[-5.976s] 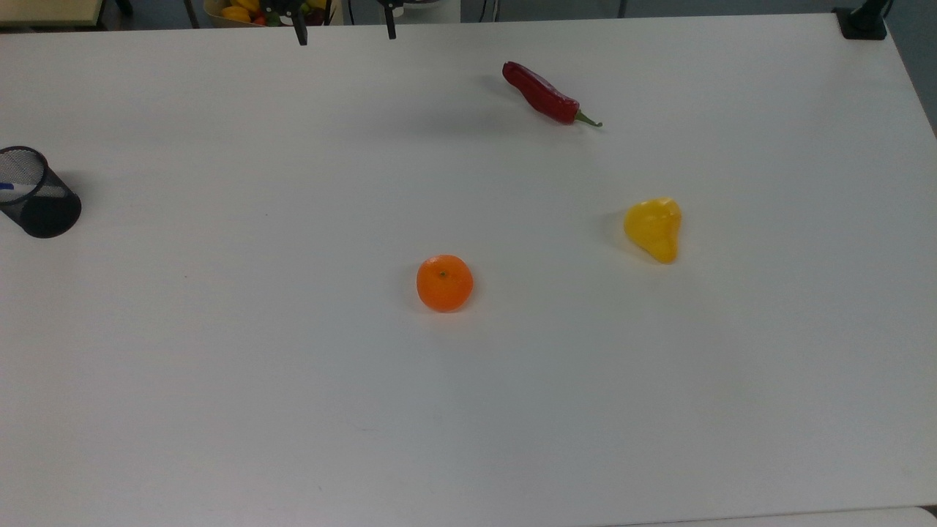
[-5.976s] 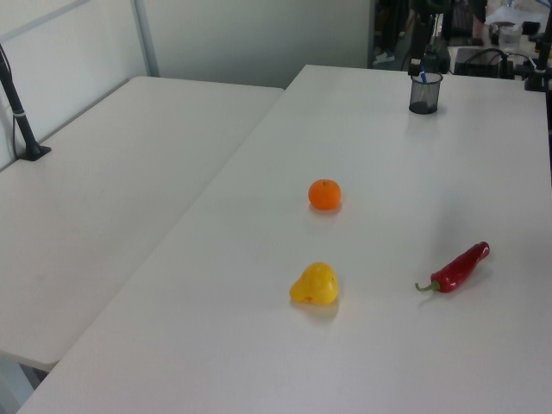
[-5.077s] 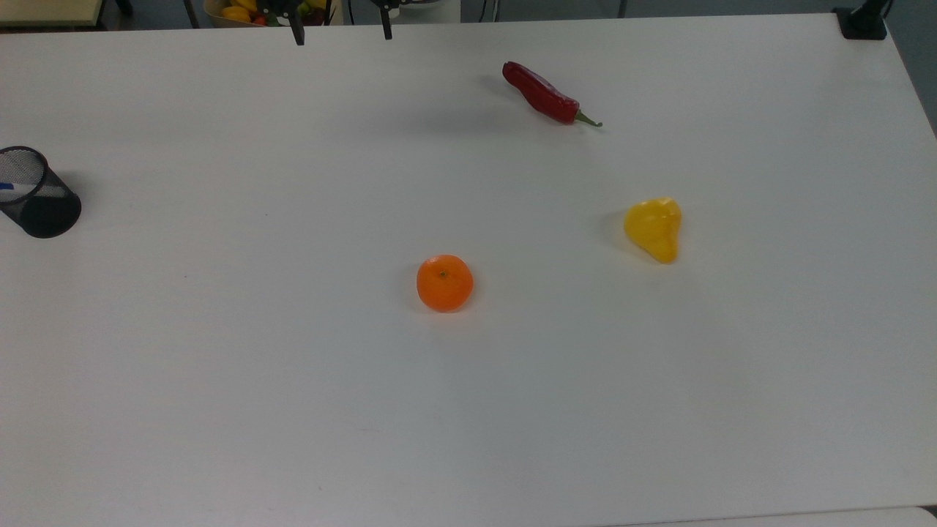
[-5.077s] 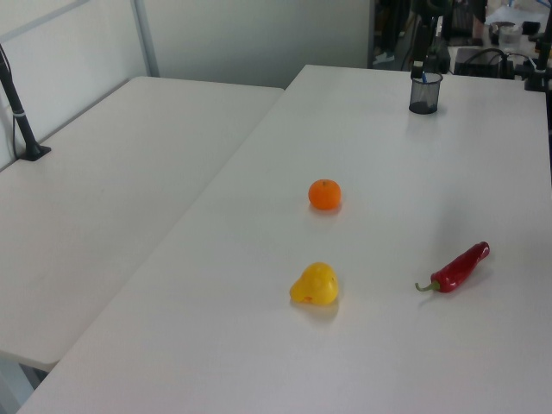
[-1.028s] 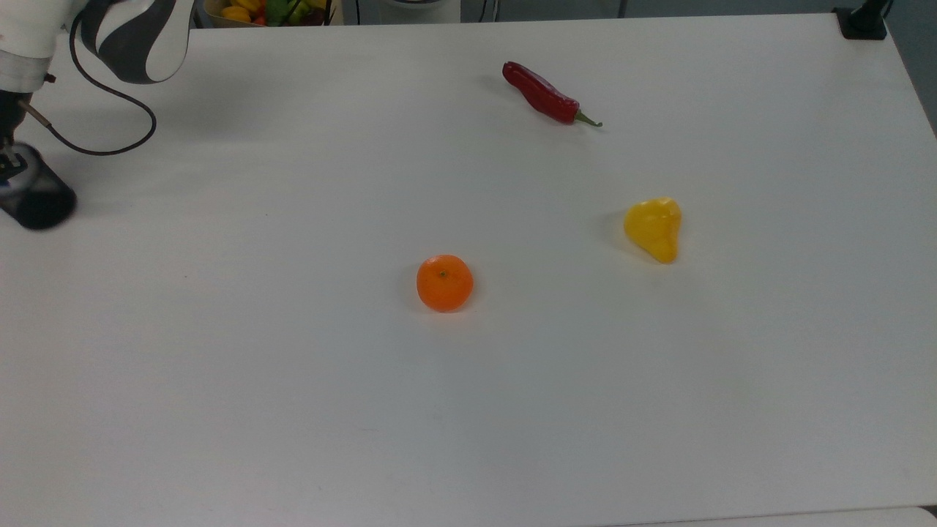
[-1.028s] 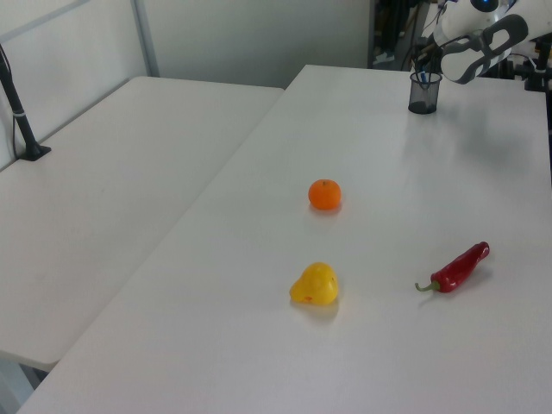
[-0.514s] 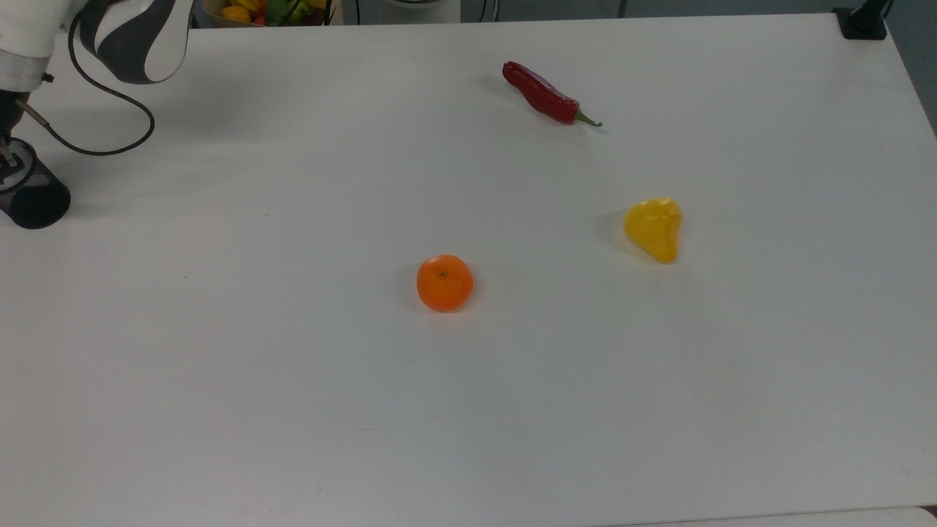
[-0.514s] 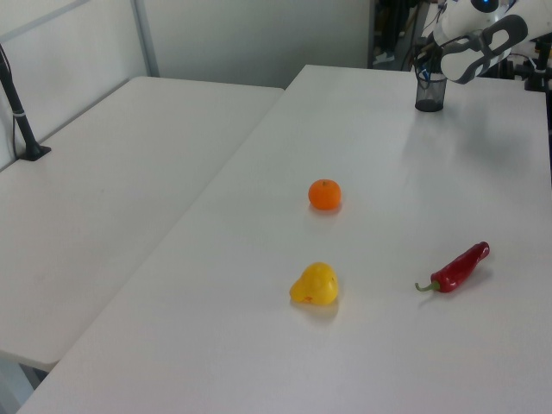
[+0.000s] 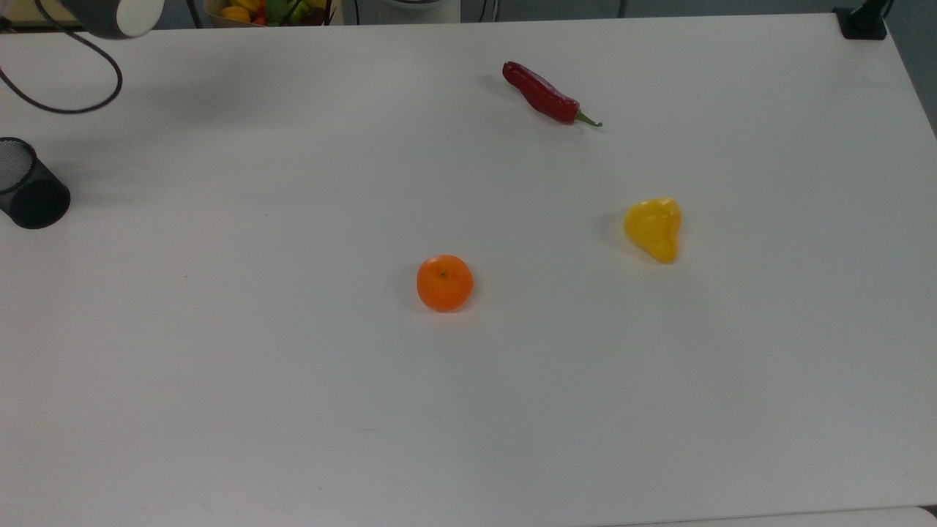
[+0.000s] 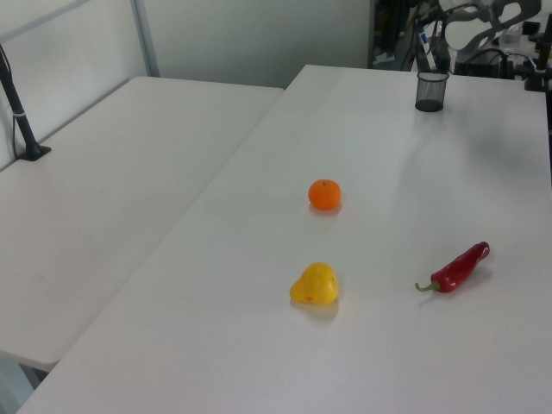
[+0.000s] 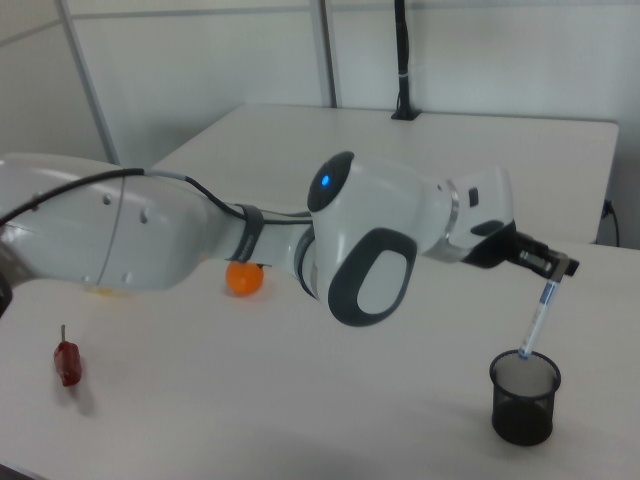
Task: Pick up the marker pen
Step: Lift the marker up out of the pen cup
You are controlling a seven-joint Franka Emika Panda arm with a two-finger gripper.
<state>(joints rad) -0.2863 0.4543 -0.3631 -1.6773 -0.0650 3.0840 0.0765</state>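
In the right view my gripper (image 11: 550,270) is shut on the top of the marker pen (image 11: 537,318), a slim white barrel with blue ends. The pen hangs nearly upright, slightly tilted. Its lower blue end sits at about rim height over the black mesh cup (image 11: 523,398). The cup (image 9: 29,187) stands at the top view's far left, and its inside looks empty there. In the left view the cup (image 10: 431,90) is at the table's far end, with the arm above it.
An orange (image 9: 444,282) lies mid-table, a yellow pear-shaped fruit (image 9: 654,228) to the top view's right of it, and a red chilli (image 9: 545,95) further back. The arm's link (image 9: 110,11) and black cable (image 9: 66,106) hang over the top view's upper left corner. A second table (image 10: 103,198) adjoins.
The arm has risen from the mesh cup, drawing the marker pen up out of it. The cup shifted slightly on the table about a second ago and now stands still.
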